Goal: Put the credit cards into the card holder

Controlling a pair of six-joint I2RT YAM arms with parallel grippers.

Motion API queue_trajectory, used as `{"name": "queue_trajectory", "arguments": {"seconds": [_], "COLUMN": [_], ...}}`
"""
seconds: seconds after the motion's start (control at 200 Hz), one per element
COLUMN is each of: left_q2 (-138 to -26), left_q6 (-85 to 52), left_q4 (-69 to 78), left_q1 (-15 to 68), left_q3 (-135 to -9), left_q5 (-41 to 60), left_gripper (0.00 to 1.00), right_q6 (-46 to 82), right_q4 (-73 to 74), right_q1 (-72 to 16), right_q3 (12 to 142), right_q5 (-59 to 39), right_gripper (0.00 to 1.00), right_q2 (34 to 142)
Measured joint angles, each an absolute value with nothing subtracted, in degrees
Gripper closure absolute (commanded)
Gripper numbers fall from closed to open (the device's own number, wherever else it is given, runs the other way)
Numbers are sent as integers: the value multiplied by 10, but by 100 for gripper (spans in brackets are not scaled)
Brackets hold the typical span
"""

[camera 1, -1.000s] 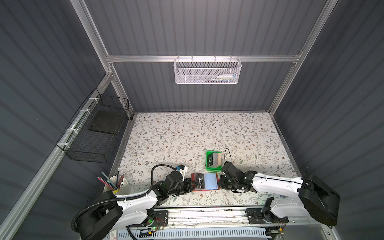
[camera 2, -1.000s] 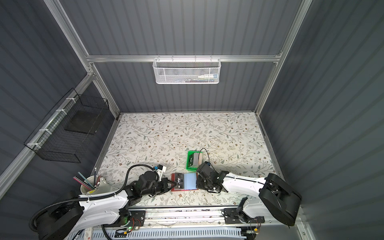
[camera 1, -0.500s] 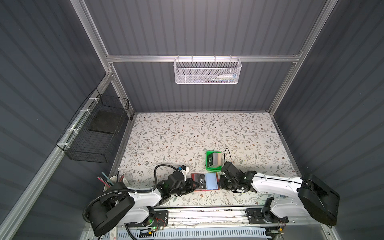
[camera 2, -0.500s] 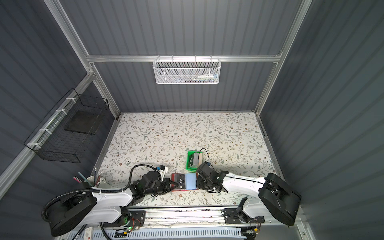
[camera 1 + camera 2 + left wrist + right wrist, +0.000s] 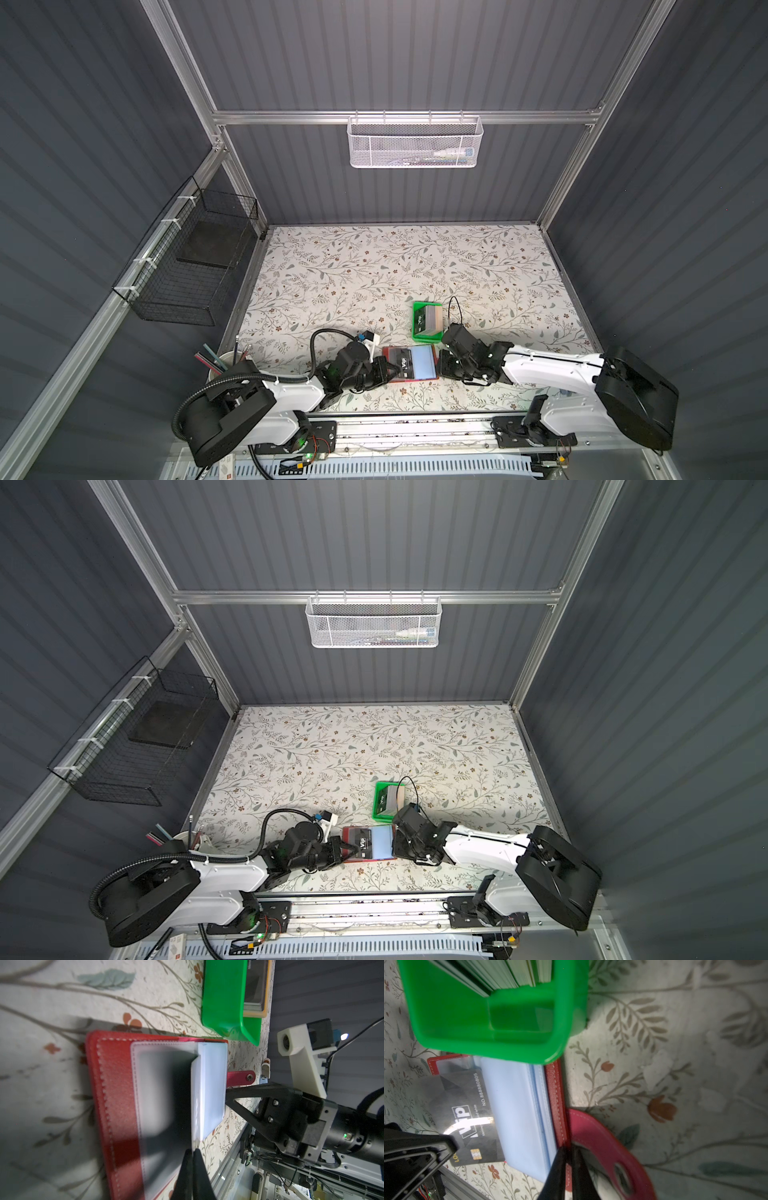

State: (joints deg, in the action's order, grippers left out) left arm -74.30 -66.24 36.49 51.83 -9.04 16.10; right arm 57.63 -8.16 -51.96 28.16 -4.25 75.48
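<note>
Left arm (image 5: 291, 390) shifted; left claw (image 5: 193, 1150) pinches credit card (image 5: 467, 1105) over card holder (image 5: 112, 1084).

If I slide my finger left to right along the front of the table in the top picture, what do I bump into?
Pencil cup, left gripper pinching a black card, red card holder, right gripper.
</note>
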Motion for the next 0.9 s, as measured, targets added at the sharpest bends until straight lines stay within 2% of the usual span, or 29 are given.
{"name": "queue_trajectory", "arguments": {"seconds": [0.901], "left_q2": [-798], "left_q6": [-662], "left_q4": [423], "left_q1": [518], "left_q3": [-93], "left_q5": [162], "left_gripper": [100], "right_q6": [576], "right_q4": [-74], "right_q1": [-522], "right_q3": [282], "right_q5": [-41], "right_gripper": [89], "right_q2": [759]}}
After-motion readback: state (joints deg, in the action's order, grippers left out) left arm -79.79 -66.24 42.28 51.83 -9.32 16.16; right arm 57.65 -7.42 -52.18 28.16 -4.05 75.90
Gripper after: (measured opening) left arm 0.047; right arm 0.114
